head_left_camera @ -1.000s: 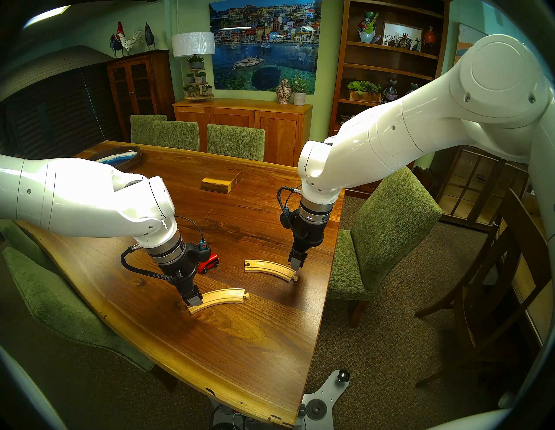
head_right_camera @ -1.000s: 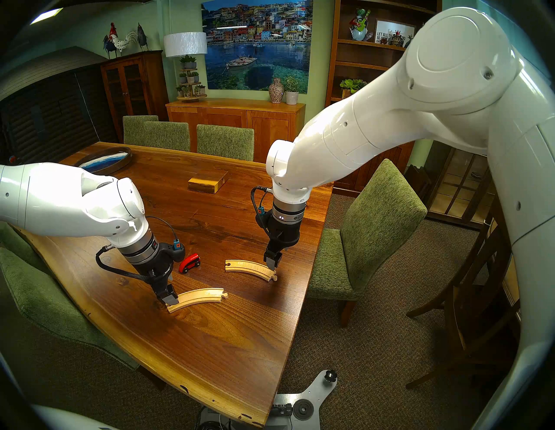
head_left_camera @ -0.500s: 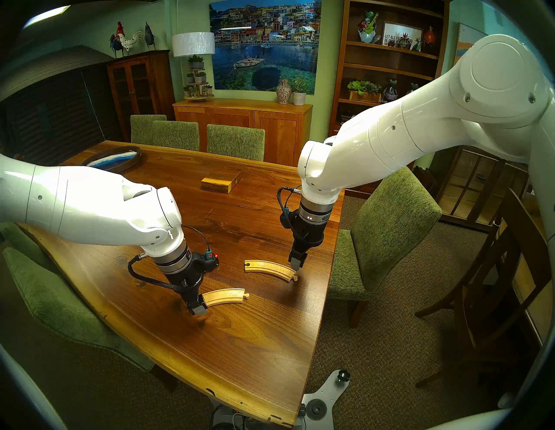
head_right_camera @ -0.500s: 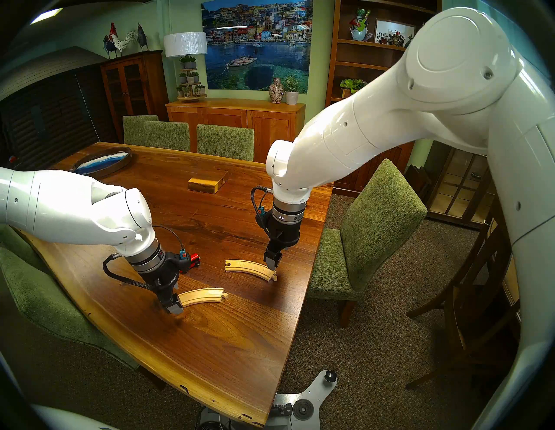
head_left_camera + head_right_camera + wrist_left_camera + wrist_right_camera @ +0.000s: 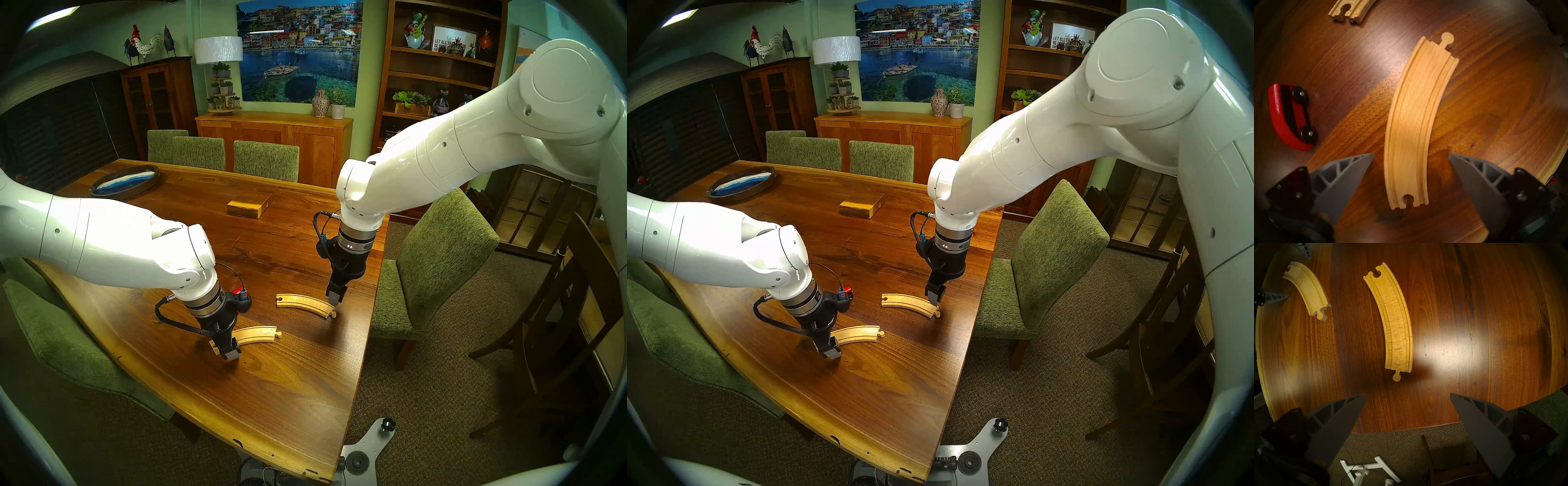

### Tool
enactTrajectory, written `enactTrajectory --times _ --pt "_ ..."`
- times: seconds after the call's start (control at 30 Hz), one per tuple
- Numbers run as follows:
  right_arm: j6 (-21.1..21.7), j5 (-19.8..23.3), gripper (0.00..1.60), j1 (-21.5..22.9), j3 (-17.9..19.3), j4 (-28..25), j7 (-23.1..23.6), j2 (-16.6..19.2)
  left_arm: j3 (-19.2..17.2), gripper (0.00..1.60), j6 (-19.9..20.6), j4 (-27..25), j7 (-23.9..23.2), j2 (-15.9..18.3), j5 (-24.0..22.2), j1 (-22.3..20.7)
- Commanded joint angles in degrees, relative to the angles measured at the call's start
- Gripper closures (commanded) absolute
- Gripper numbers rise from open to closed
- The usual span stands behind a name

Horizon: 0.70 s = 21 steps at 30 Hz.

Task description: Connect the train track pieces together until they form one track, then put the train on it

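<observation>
Nearest, the left gripper (image 5: 1411, 159) stands low over the hole end of the near track piece (image 5: 1412, 122), pointing down, its fingers (image 5: 1349, 171) apart on either side of the wood — neither touching it in the left wrist view. That piece lies flat on the worktop (image 5: 271, 390), its round peg toward the far track piece (image 5: 305, 303). The two are well apart, unjoined. Off to the left gripper's side stands the train (image 5: 1290, 117) — red, upright on its black wheels, near the near piece but not touching it. Farther along, the right gripper (image 5: 334, 298) hangs just above the peg end of the far piece, jaws wide apart and holding nothing. Beyond both, a wooden block (image 5: 249, 206) sits mid-worktop, and a round tray (image 5: 125, 185) lies at the far left corner.
</observation>
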Motion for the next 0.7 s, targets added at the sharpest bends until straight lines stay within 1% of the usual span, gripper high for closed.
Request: enactTrajectory --times 0.0,0.17,0.2,0.23,0.27,0.3,0.4,0.5,0.53,0.6,0.63,0.67 --pt "0.1 0.0 0.0 1.5 0.3 0.5 0.0 0.3 0.1 1.02 -0.3 1.2 -0.7 -0.8 0.7 0.2" --pt "0.1 0.0 0.0 1.5 0.3 0.5 0.0 0.3 0.5 1.12 -0.6 1.8 -1.5 -0.7 1.3 0.4" --pt "0.1 0.0 0.0 1.5 0.3 0.5 0.0 0.3 0.6 1.2 -0.6 1.8 -1.6 -0.7 1.4 0.4" --pt "0.1 0.0 0.0 1.5 0.3 0.5 0.0 0.3 0.7 1.42 -0.7 1.9 -1.7 -0.7 1.5 0.5" --pt "0.1 0.0 0.0 1.5 0.3 0.5 0.0 0.3 0.7 1.56 -0.8 2.0 -1.7 -0.6 1.6 0.5" --pt "0.1 0.0 0.0 1.5 0.3 0.5 0.0 0.3 0.8 1.6 -0.8 2.1 -1.8 -0.6 1.7 0.6" --pt "0.1 0.0 0.0 1.5 0.3 0.5 0.0 0.3 0.9 1.6 -0.8 2.5 -2.6 -0.1 1.6 0.4" --pt "0.1 0.0 0.0 1.5 0.3 0.5 0.0 0.3 1.3 1.6 -1.2 2.1 -3.9 0.9 2.1 -0.7" --pt "0.1 0.0 0.0 1.5 0.3 0.5 0.0 0.3 1.7 1.6 -1.4 0.9 -4.8 2.5 2.5 -2.2" --pt "0.1 0.0 0.0 1.5 0.3 0.6 0.0 0.3 1.8 1.6 -1.3 0.3 -5.0 3.2 2.5 -2.9" --pt "0.1 0.0 0.0 1.4 0.3 0.6 0.0 0.3 2.2 1.6 -1.1 -1.0 -5.5 4.9 2.7 -4.7" --pt "0.1 0.0 0.0 1.4 0.3 0.6 0.0 0.3 2.4 1.6 -1.1 -1.3 -5.6 5.2 2.8 -5.1"
